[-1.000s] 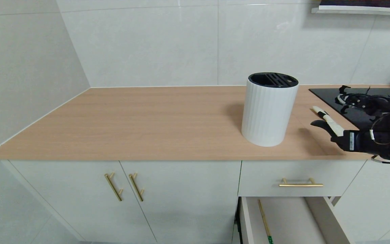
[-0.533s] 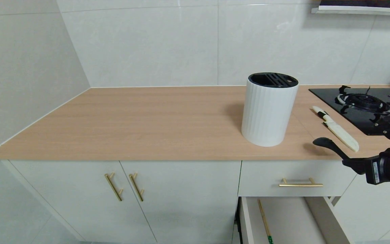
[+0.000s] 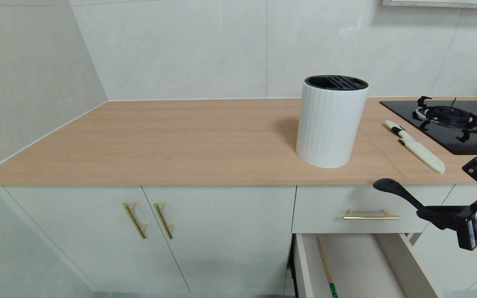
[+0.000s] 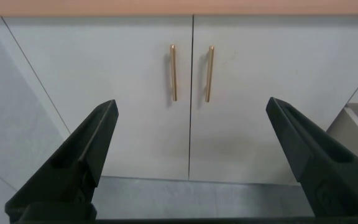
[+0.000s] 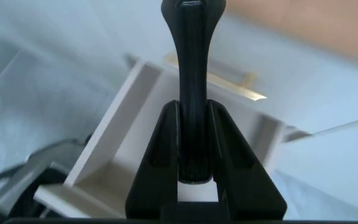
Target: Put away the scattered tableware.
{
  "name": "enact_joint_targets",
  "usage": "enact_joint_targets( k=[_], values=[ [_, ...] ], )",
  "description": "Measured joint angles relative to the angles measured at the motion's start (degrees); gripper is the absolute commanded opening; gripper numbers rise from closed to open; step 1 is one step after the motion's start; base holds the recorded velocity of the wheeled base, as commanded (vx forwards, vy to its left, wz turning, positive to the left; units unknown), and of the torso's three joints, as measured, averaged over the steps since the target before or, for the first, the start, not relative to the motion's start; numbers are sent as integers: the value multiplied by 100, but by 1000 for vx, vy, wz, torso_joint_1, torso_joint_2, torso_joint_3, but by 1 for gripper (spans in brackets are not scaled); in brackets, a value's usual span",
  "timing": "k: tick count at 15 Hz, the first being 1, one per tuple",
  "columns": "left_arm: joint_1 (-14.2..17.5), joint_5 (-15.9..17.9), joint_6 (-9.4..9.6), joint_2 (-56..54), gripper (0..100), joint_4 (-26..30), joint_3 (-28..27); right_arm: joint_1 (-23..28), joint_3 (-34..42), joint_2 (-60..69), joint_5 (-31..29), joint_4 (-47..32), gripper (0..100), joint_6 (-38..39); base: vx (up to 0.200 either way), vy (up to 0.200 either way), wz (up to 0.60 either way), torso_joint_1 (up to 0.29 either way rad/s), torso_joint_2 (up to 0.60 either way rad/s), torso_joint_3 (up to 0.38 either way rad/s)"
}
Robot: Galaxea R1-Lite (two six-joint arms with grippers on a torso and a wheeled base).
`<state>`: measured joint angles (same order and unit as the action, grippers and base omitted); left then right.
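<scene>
One black utensil in right end effector — near open drawer

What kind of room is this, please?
Most likely a home kitchen. A gas hob is set into a wooden counter, a knife lies beside a white knife block, and the right gripper holds a black utensil.
</scene>
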<state>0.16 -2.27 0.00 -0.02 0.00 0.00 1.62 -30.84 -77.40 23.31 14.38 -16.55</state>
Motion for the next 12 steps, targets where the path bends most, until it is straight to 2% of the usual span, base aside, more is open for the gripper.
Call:
enact_joint_targets(
  k=[3,7,12],
  values=[
    [0,2,0,0,100,2,0,-479,364,183,4,-5,0,-479,0,0,0,-186,476,289],
    [0,0,0,0,100,2,0,-1173,667,243,-35,-13,0,-552,0,0,0,-166,470,303],
    [0,0,0,0,100,5,0,-1397,763,-377,-126,23,0,-591,0,0,0,-130,456,314]
  ],
)
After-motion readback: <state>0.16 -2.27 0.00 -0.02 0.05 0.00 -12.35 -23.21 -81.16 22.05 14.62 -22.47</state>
